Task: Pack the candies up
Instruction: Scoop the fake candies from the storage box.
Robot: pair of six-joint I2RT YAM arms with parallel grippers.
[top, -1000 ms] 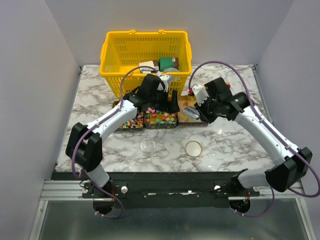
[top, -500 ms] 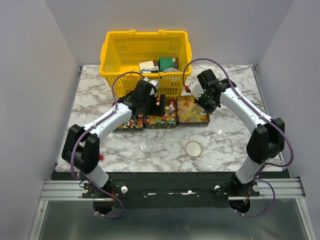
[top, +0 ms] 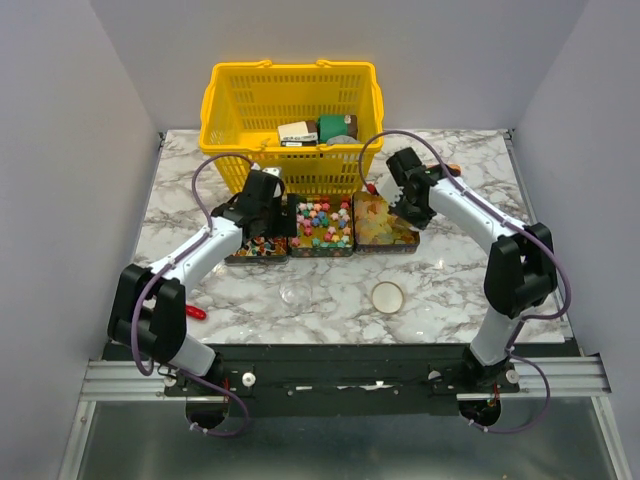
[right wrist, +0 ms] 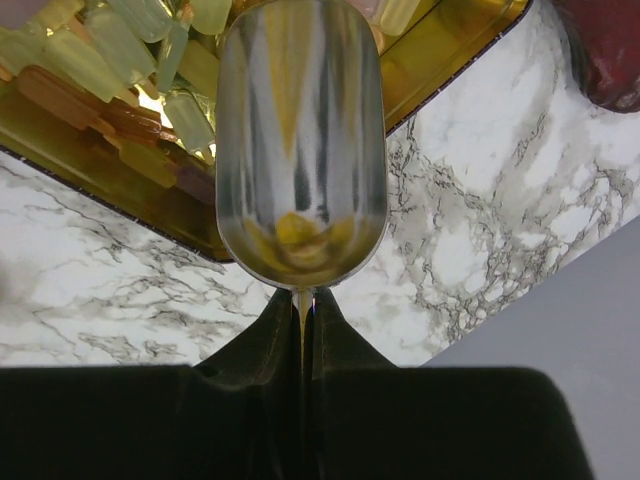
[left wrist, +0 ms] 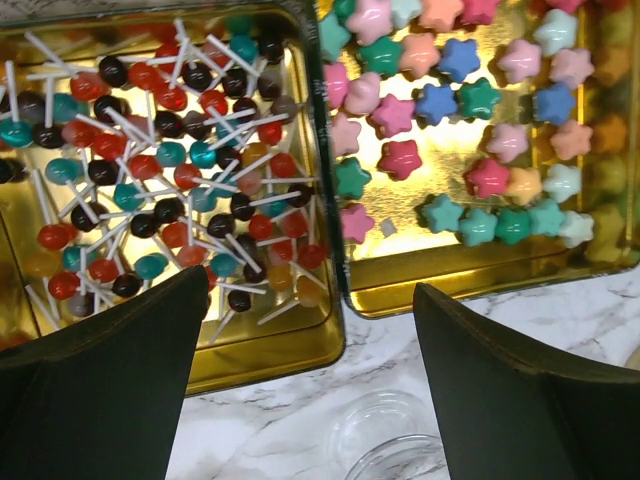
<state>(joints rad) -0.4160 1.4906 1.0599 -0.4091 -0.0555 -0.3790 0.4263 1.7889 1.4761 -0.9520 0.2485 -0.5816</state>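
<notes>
1. The right gripper (right wrist: pixel 302 305) is clenched on the handle of a metal scoop (right wrist: pixel 300 150). The scoop's mouth points out over the near edge of the right-hand tin (top: pixel 385 249).
2. That tin holds translucent yellow-orange gummies (right wrist: pixel 120 50), heaped just beyond the scoop's lip. The bowl looks empty apart from yellow reflections. I cannot tell whether the lip touches the tin.
3. The left gripper (left wrist: pixel 310 285) hangs released, its fingers spread wide and holding nothing. It sits above the seam between the left tin of lollipops (left wrist: pixel 170 150) and the middle tin of star candies (left wrist: pixel 450 130).
4. All the candies lie in their three tins, set side by side in front of the yellow basket (top: pixel 225 120). A clear cup (top: pixel 296 293) stands on the marble just nearer the arms, and it looks empty. A round lid (top: pixel 387 296) lies beside it, well apart from the tins.
5. The step in hand appears to be the first scoop of gummies, with nothing packed yet.
6. The next move calls for tipping the lip down into the heap and pushing forward to load the bowl. The scoop must then be lifted level, so that nothing slides out on the way to the cup.
7. The cup is small and light, so the free left gripper may need to steady it during the pour.
</notes>
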